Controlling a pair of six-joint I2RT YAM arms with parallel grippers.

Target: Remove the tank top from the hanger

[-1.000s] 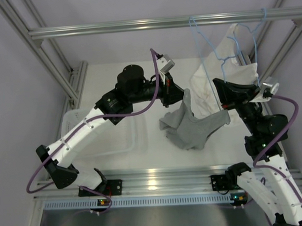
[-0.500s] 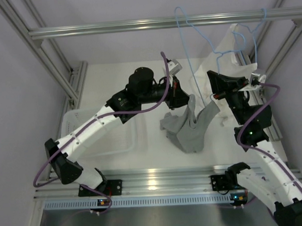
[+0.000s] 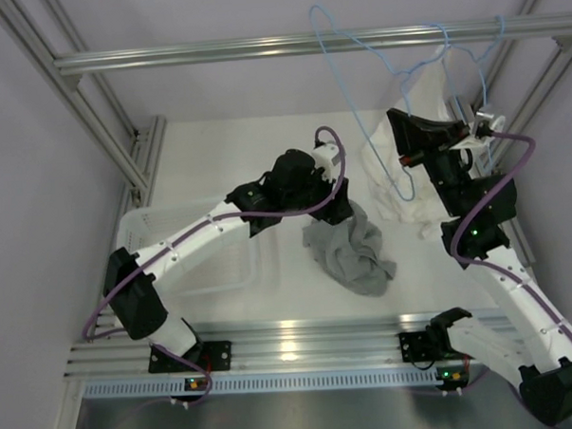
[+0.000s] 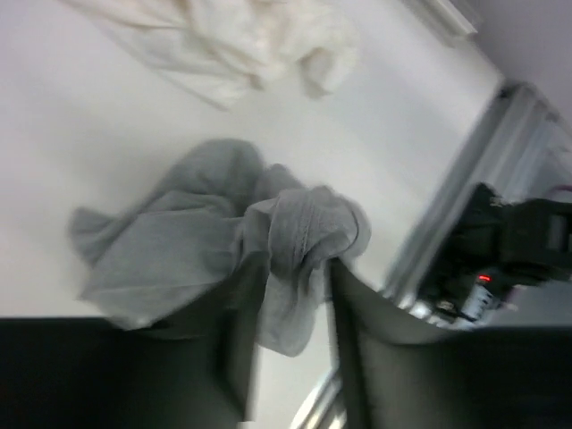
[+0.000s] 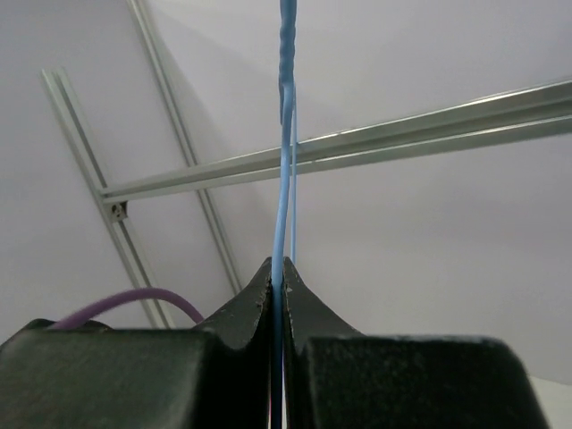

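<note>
The grey tank top (image 3: 349,254) lies in a crumpled heap on the white table, off the hanger. My left gripper (image 3: 342,201) hovers at its back edge. In the left wrist view the left gripper (image 4: 289,264) stands open, a loose fold of the tank top (image 4: 179,250) lying between the fingers (image 4: 234,340). My right gripper (image 3: 402,159) holds the bare light-blue hanger (image 3: 399,186) up in the air, its hook towards the top rail. Seen from the right wrist, the right gripper (image 5: 278,264) is shut on the hanger's wire (image 5: 286,134).
A white garment (image 3: 432,85) hangs on a second blue hanger (image 3: 469,64) at the back right and spills onto the table (image 4: 241,45). A clear plastic bin (image 3: 174,248) sits at the left. An aluminium rail (image 3: 212,52) crosses overhead.
My left gripper has opened and let go of the tank top, which has dropped into a heap. My right gripper has carried the hanger up and to the left, free of the cloth.
</note>
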